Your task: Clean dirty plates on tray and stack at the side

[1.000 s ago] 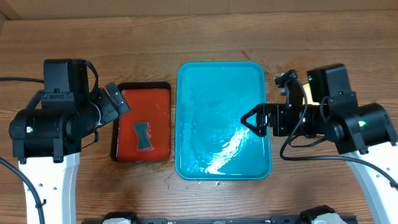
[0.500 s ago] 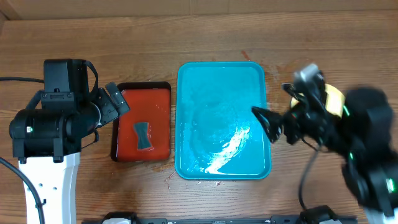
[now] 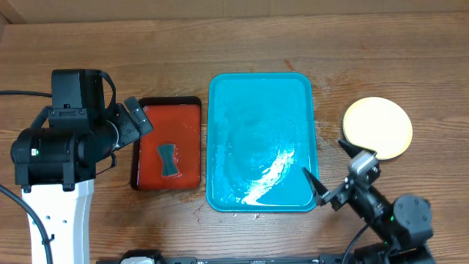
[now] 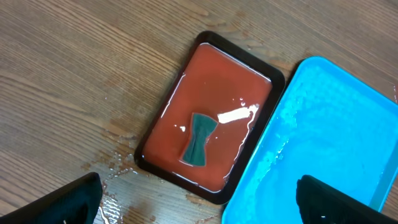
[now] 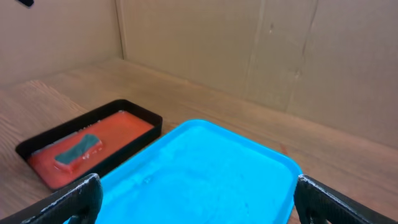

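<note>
The turquoise tray (image 3: 249,110) lies in the middle of the table, wet and shiny, with no plate on it. It also shows in the left wrist view (image 4: 323,124) and the right wrist view (image 5: 205,168). The plates (image 3: 377,127) appear as one pale yellow-green disc on the wood to the tray's right; how many are stacked cannot be told. My right gripper (image 3: 330,172) is open at the tray's front right corner, clear of the plates and holding nothing (image 5: 196,202). My left gripper (image 4: 199,205) is open above the near end of the black tray, also holding nothing.
A black-rimmed tray (image 3: 139,176) of red-orange water sits left of the turquoise tray, with a dark green sponge (image 3: 168,159) in it. Water is splashed on the wood (image 4: 115,165) around it. A cardboard wall (image 5: 261,50) stands behind the table.
My right arm has pulled back from beside the tray's right edge towards the table's front, uncovering the plates. The left arm has not moved.
</note>
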Controlling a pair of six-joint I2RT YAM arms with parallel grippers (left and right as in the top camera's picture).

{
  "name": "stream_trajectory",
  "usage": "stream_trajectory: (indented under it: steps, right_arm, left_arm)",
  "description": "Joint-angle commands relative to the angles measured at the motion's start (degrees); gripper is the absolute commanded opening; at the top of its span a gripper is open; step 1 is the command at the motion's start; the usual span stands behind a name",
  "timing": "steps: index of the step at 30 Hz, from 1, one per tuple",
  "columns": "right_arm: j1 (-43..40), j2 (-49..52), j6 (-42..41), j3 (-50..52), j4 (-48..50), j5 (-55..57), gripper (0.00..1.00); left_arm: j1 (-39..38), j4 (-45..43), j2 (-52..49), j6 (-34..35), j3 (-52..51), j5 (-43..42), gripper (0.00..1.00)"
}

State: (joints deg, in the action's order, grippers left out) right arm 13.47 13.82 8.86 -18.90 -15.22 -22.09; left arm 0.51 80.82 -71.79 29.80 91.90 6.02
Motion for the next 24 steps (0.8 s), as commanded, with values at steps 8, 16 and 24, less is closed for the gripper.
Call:
stream_trajectory:
  steps: [8,16,24]
  right_arm:
    - [-0.2,-13.7,-5.9,15.6,8.8,0.0,1.00]
    - [1.1,-13.7,-5.9,18.4,12.5,0.2,1.00]
    - [1.1,-13.7,-5.9,18.4,12.3,0.2,1.00]
  left_arm:
    - [0.2,0.0,-0.2,-0.7,0.8,0.3,0.99]
    - [0.2,0.0,-0.2,-0.7,0.8,0.3,1.00]
    - [0.2,0.0,-0.2,-0.7,0.8,0.3,0.99]
